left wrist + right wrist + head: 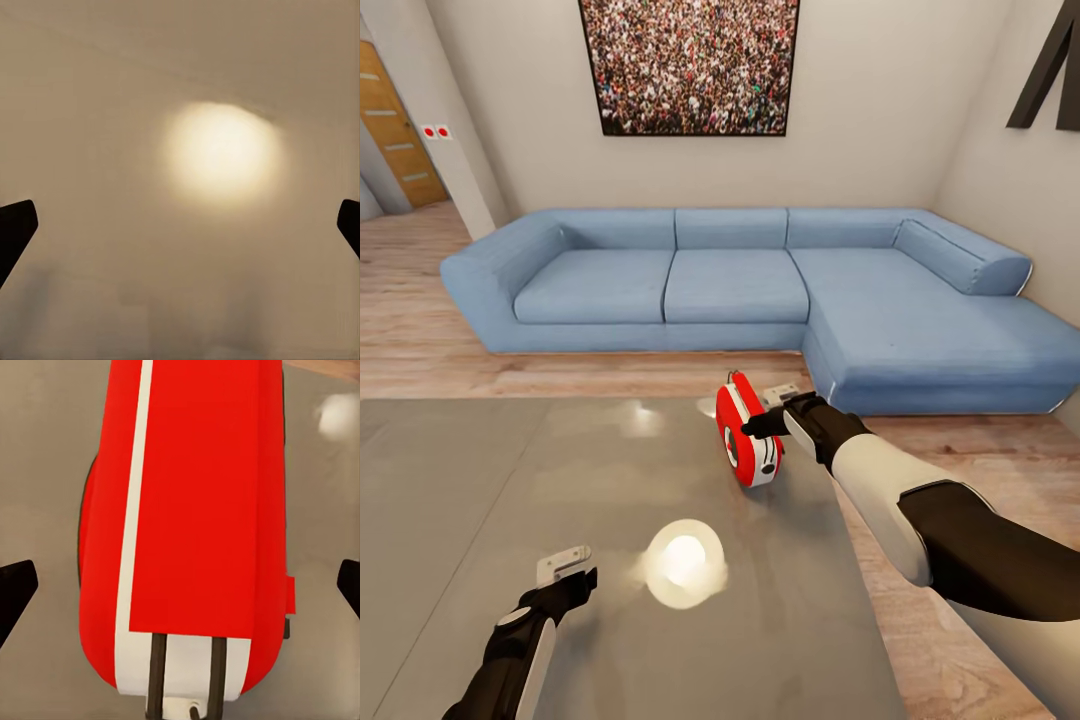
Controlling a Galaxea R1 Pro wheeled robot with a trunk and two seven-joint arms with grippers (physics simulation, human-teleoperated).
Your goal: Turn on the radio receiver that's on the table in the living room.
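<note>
Right gripper [778, 408], fingers spread, reaches my radio [748, 433] mid-frame on the table [460, 480]; next, press its switch. Left gripper [565, 567] spread, idle.

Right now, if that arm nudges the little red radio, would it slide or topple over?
The radio stands upright on a narrow edge, so a sideways nudge would likely tip it. The table looks glossy, so it may skid first. Its shell looks rigid, unlikely to flex between the right tool's fingers.

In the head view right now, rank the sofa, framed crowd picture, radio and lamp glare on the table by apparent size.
1. Sofa
2. Framed crowd picture, cut off by the top edge
3. Radio and lamp glare: too alike to rank, and the glare's edge is soft.
</note>
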